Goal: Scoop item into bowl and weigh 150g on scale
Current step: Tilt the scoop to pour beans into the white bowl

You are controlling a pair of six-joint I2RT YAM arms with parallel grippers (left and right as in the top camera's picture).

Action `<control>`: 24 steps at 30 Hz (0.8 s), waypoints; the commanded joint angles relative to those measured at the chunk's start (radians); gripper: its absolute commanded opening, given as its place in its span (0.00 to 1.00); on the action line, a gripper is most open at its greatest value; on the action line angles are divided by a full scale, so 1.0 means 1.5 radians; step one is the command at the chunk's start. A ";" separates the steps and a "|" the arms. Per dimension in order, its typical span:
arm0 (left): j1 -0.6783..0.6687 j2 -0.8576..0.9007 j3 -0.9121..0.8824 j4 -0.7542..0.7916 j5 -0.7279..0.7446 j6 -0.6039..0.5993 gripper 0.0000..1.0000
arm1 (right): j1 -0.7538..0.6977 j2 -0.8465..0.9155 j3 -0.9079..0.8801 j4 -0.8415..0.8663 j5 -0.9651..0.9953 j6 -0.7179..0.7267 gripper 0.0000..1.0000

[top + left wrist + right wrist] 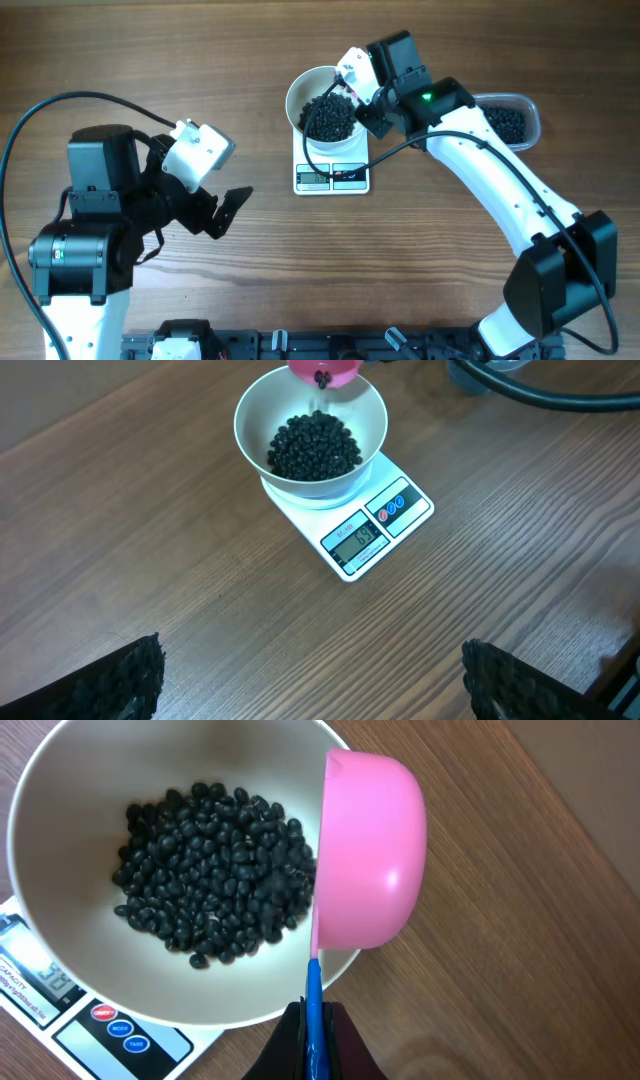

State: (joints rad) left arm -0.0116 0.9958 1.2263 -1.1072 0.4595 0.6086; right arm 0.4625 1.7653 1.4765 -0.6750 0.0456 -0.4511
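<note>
table [150, 60]: brown wood | on it: scale [333, 176], clear tub [533, 110]

Black beans [215, 870] in white bowl [60, 950], pink scoop [370, 850] with blue handle [313, 990], white scale [362, 540].

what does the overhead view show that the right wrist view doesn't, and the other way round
Only overhead: the clear tub of more black beans, and the left gripper, jaws open, away from the scale. Only right wrist: the pink scoop in full, tipped over the white bowl, its blue handle pinched in shut jaws. Both: that bowl of black beans on the scale.
</note>
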 commanded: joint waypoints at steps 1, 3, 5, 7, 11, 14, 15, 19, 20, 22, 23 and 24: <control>0.003 -0.001 0.012 0.001 0.012 0.011 1.00 | 0.008 -0.010 0.006 0.003 0.003 -0.011 0.04; 0.003 -0.001 0.012 0.001 0.012 0.011 1.00 | 0.008 -0.014 0.006 0.004 0.003 0.007 0.04; 0.003 -0.001 0.012 0.001 0.012 0.011 1.00 | 0.008 -0.019 0.006 -0.002 -0.005 0.043 0.04; 0.003 -0.001 0.012 0.001 0.012 0.010 1.00 | 0.008 -0.028 0.006 -0.013 -0.033 0.047 0.04; 0.003 -0.001 0.012 0.001 0.012 0.010 1.00 | 0.009 -0.040 0.006 -0.016 -0.056 0.056 0.04; 0.003 -0.001 0.012 0.001 0.012 0.011 1.00 | 0.009 -0.043 0.008 -0.006 0.002 0.065 0.04; 0.003 -0.001 0.012 0.001 0.012 0.010 1.00 | 0.009 -0.046 0.009 0.000 0.018 0.076 0.04; 0.003 -0.001 0.012 0.001 0.012 0.011 1.00 | 0.007 -0.075 0.034 0.003 0.027 0.107 0.04; 0.003 -0.001 0.012 0.001 0.012 0.011 1.00 | 0.001 -0.093 0.050 -0.001 0.030 0.122 0.04; 0.003 -0.001 0.012 0.001 0.012 0.011 1.00 | -0.014 -0.116 0.069 -0.020 0.049 0.129 0.04; 0.003 -0.001 0.012 0.001 0.012 0.011 1.00 | -0.024 -0.125 0.080 -0.035 0.064 0.132 0.04; 0.003 -0.001 0.012 0.001 0.012 0.011 1.00 | -0.039 -0.134 0.095 -0.061 0.089 0.146 0.04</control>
State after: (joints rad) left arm -0.0116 0.9958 1.2263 -1.1069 0.4595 0.6086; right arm 0.4545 1.6455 1.5387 -0.7197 0.0811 -0.2966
